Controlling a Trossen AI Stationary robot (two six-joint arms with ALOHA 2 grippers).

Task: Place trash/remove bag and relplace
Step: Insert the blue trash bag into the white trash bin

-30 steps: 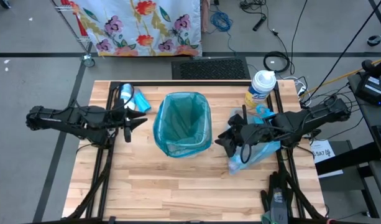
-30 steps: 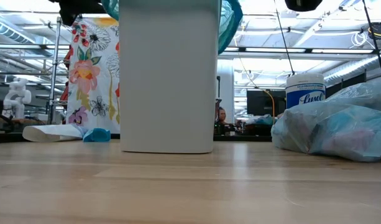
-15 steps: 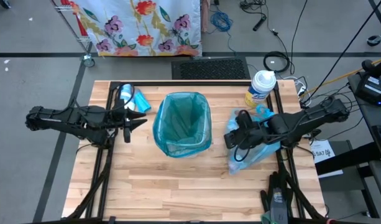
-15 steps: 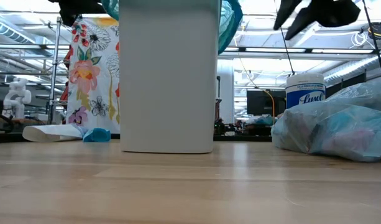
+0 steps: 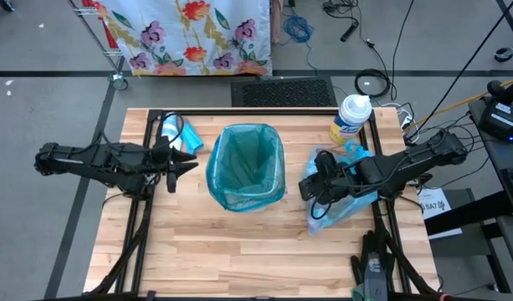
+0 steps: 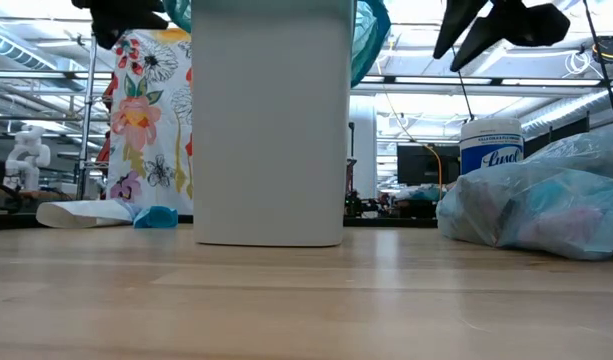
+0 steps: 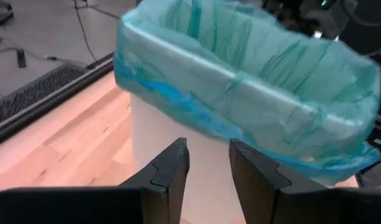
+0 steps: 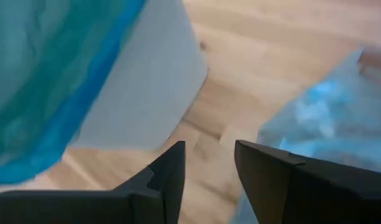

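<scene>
A white bin [image 6: 271, 120] stands mid-table, lined with a teal-green bag [image 5: 246, 165] whose top is folded over the bin's rim [image 7: 240, 81]. To its right, a pale-blue bag [image 5: 346, 199] bulging with trash lies on the table. My left gripper [image 5: 189, 163] hovers open just left of the bin's rim, nothing between its fingers [image 7: 171, 165]. My right gripper [image 5: 305, 189] hangs open, tipped downward, between the bin and the full bag, above the table; its fingers [image 8: 168, 165] hold nothing.
A white wipes canister [image 5: 350, 117] stands at the far right behind the full bag. A white roll with blue plastic [image 5: 174, 132] lies at the far left. Bare wood [image 5: 239, 251] stretches along the near side. A flowered cloth [image 5: 189, 33] hangs beyond the far edge.
My right gripper has sunk a little and tipped its fingers downward while rolling, coming into the top of the low view beside the bin. My left arm, the bin and both bags have stayed where they were.
</scene>
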